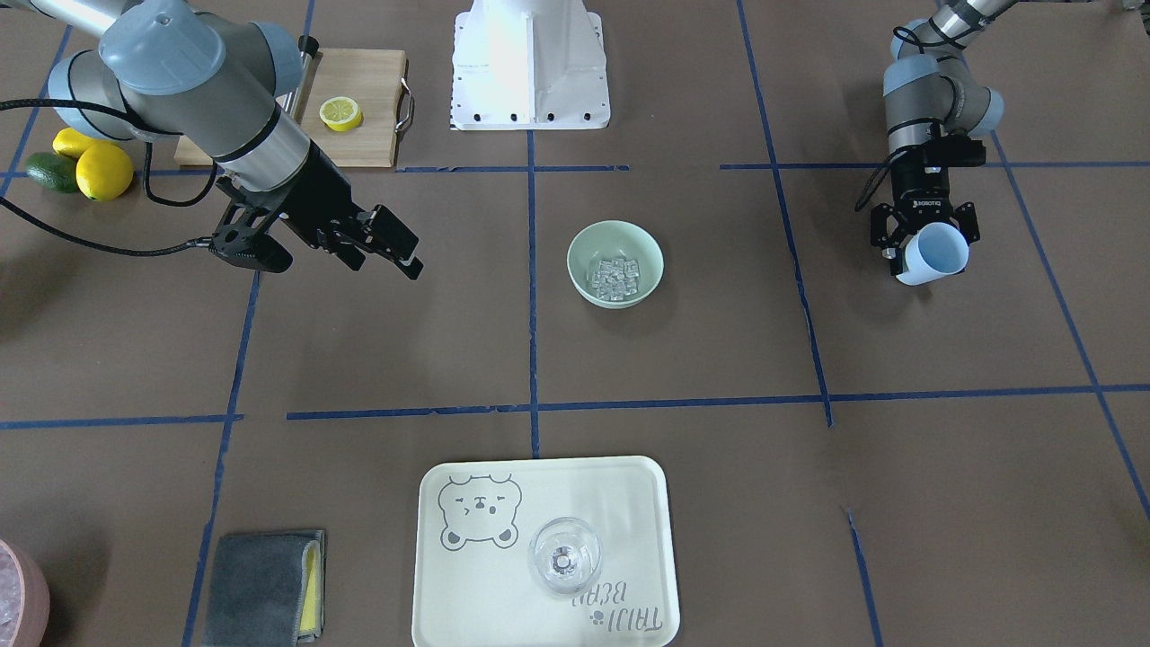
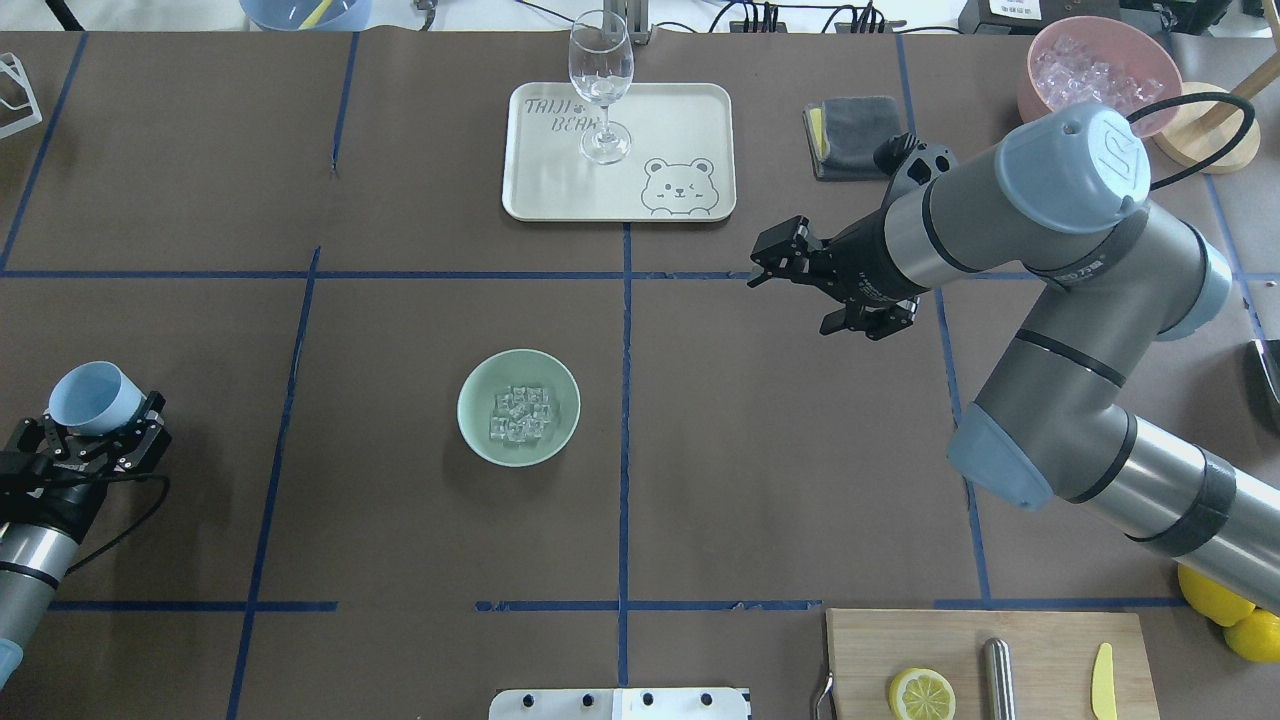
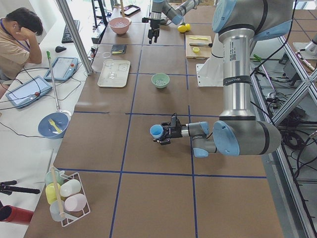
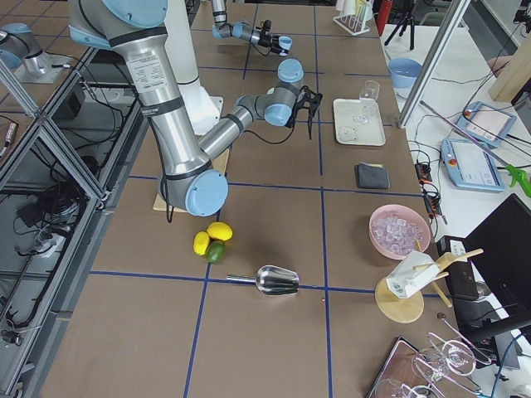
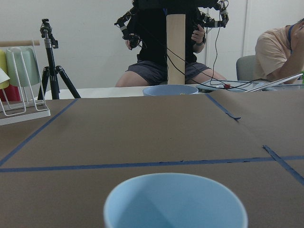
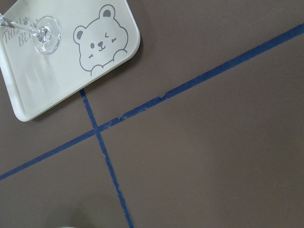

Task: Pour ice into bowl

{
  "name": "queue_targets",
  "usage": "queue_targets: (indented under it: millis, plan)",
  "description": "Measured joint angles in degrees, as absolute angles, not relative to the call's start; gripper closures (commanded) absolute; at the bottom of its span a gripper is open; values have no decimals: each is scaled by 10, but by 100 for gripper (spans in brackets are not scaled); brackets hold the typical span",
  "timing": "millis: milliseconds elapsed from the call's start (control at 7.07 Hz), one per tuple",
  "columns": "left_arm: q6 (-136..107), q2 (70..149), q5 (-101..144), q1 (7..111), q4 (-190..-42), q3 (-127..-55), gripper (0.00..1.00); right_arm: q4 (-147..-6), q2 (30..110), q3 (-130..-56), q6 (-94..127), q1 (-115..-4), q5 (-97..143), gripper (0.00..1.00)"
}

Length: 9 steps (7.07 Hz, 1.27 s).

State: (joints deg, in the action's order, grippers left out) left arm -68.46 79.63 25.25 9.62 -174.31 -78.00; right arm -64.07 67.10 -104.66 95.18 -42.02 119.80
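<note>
The left gripper (image 2: 95, 425) is opening around a light blue cup (image 2: 90, 395), which stands upright on the table (image 2: 780, 480). The left wrist view shows the cup's inside bare. The right gripper (image 2: 800, 300) hangs over the table with its jaws spread and nothing between them.

The ice (image 1: 614, 275) lies heaped in the green bowl (image 1: 629, 235), well apart from both grippers. The pour looks done. The likely next move is to back the left gripper away from the cup.
</note>
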Motion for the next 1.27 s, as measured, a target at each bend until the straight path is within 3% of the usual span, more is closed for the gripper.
queue_targets:
  millis: [283,849,1273]
  plan:
    - [-635,765,306,96,-1773,-792,0,-641,671,-1050,960,-420,1198,0]
    - [-488,653,528,98,-1817,-910,0,-641,672,-1051,968,-417,1198,0]
    - [-368,592,631,102,-1812,-931,0,-641,671,-1058,969,-403,1198,0]
